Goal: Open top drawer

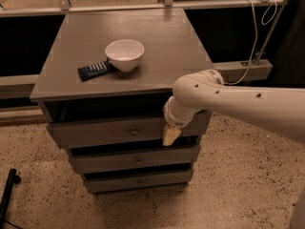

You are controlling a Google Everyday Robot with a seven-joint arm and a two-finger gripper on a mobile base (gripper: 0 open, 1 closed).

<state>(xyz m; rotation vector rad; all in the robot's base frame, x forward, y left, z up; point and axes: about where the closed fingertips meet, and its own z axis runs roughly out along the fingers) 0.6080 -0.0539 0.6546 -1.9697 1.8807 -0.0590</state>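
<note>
The top drawer (100,132) is a grey front panel with a small round knob (134,132) at its centre, just under the cabinet top. It stands out a little from the cabinet, with a dark gap above it. My gripper (170,136) hangs from the white arm (224,101) in front of the drawer's right part, to the right of the knob. Its pale fingertip points down over the drawer's lower edge.
A white bowl (124,54) and a dark remote-like object (95,70) lie on the grey cabinet top (162,37). Two more grey drawers (138,161) sit below the top one. Speckled floor surrounds the cabinet. A black pole base (8,190) is at the lower left.
</note>
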